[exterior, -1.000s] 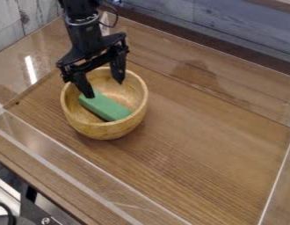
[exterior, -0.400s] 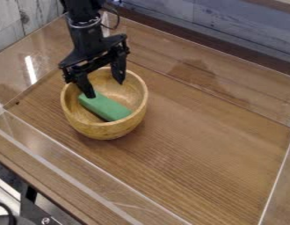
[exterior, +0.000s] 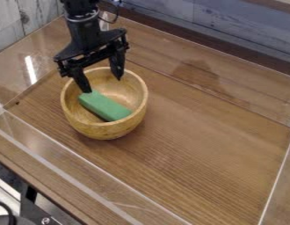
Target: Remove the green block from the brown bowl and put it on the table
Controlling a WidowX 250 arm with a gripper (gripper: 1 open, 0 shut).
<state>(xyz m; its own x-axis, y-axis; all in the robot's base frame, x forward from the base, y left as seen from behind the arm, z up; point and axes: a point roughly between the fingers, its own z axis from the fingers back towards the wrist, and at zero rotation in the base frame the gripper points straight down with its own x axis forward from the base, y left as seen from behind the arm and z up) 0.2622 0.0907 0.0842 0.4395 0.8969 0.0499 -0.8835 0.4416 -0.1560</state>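
The green block (exterior: 105, 107) lies tilted inside the brown bowl (exterior: 109, 129), resting on its inner left side. The bowl stands on the table (exterior: 194, 149) at left of centre. My gripper (exterior: 100, 81) hangs over the bowl's far rim, pointing down, open, with nothing between its black fingers. One fingertip (exterior: 84, 89) dips just inside the rim above the block's far end; the other finger (exterior: 117, 74) stands over the back rim. The block is not held.
Clear acrylic walls (exterior: 135, 200) run along the table's edges, close in front and to the left of the bowl. Bare wood-grain tabletop stretches to the right of the bowl.
The gripper has risen slightly above the bowl and rolled a little. It stays open, and the block has not moved.
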